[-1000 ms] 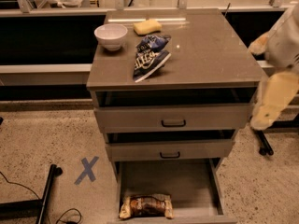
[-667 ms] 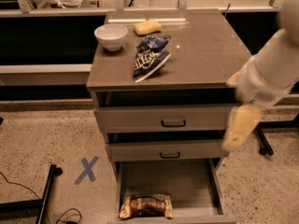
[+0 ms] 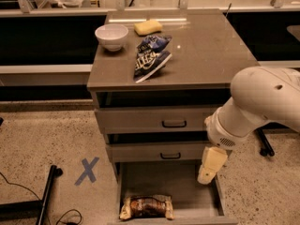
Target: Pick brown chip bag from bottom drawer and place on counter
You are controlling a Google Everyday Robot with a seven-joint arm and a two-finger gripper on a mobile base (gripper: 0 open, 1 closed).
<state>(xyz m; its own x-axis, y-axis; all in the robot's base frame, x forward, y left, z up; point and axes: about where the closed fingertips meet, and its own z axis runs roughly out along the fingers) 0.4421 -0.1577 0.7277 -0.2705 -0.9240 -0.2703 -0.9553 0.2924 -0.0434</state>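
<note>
The brown chip bag [image 3: 146,206] lies at the front edge of the bottom drawer [image 3: 178,182]; a descent too far forward may strike the drawer front or crush the bag. The gripper [image 3: 207,174] hangs at 2 o'clock from the bag, over the drawer's right side, pointing down below the bent arm; whether it is wide or narrow cannot be told

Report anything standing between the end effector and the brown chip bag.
Nothing visible does. The end effector hangs over the open bottom drawer at its right side; the brown chip bag lies at its front left, with only bare drawer floor between them.
</note>
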